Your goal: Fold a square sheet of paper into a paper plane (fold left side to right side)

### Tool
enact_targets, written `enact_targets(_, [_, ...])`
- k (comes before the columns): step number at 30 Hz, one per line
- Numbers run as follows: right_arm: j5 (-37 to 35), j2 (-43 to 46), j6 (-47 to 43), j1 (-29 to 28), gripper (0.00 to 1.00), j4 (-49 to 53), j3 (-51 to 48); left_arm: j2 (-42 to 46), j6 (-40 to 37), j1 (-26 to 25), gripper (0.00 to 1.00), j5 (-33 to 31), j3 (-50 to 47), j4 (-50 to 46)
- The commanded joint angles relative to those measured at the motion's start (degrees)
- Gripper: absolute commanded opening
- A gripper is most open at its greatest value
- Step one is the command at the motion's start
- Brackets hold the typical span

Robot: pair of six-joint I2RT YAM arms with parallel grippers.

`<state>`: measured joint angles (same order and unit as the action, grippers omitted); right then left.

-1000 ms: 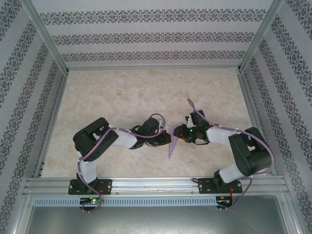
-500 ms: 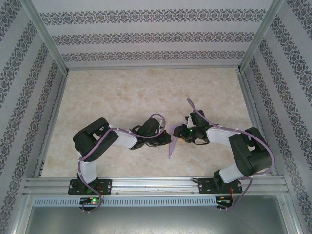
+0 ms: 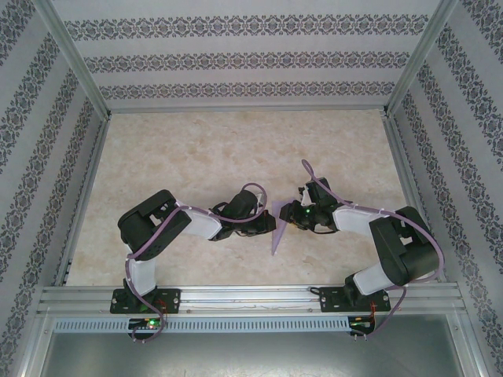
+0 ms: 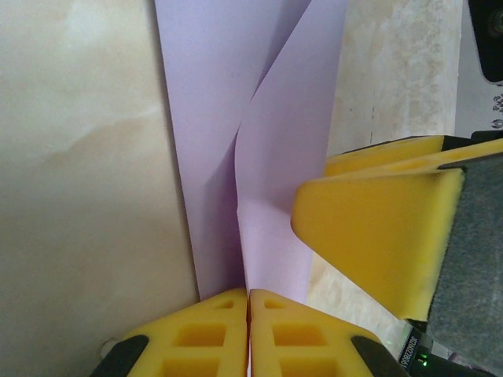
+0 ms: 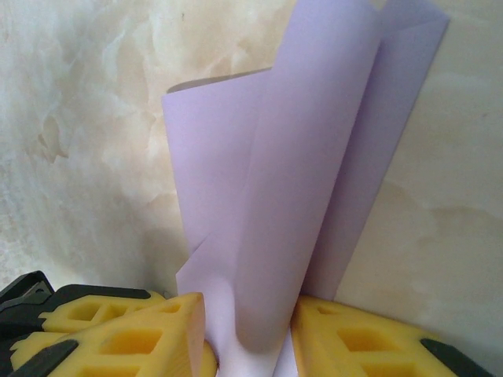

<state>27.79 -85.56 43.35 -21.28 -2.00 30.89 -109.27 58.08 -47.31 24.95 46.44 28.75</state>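
The lavender sheet of paper (image 3: 279, 232) lies partly folded on the marbled desk (image 3: 196, 157), directly in front of the left claw (image 3: 269, 224) and wedged between it and the right claw (image 3: 289, 214), which faces the left claw from the other side of the sheet. From above, the paper reads as a narrow sliver whose lower point reaches toward the near edge of the desk, just past the left claw's tip. In the left wrist view, the left claw's two yellow fingers (image 4: 212, 342) are pressed flat together, with the bottom edge of the paper pinched in the seam between them. From that pinch the sheet stretches away in two layers, one flat on the left and one bowing out to the right. One yellow finger (image 4: 377, 228) of the right claw sits just right of the left claw, against the bowed layer. In the right wrist view, the right claw's jaws stand partly apart with a curled loop of the paper between them, touching both pads. Whether they are squeezing it I cannot tell.
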Motion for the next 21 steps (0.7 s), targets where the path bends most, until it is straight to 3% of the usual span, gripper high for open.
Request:
enact_targets(1, [-2.7, -0.1, -0.4, -0.8, 0.37, -0.2, -1.7, -3.0, -0.3, -1.7, 0.09, -1.6, 0.7, -3.8])
enact_targets(21, [-1.8, 1.9, 0.0, -0.3, 0.33, -1.0, -2.4, -3.9, 0.2, -1.8, 0.09, -1.8, 0.5, -2.8])
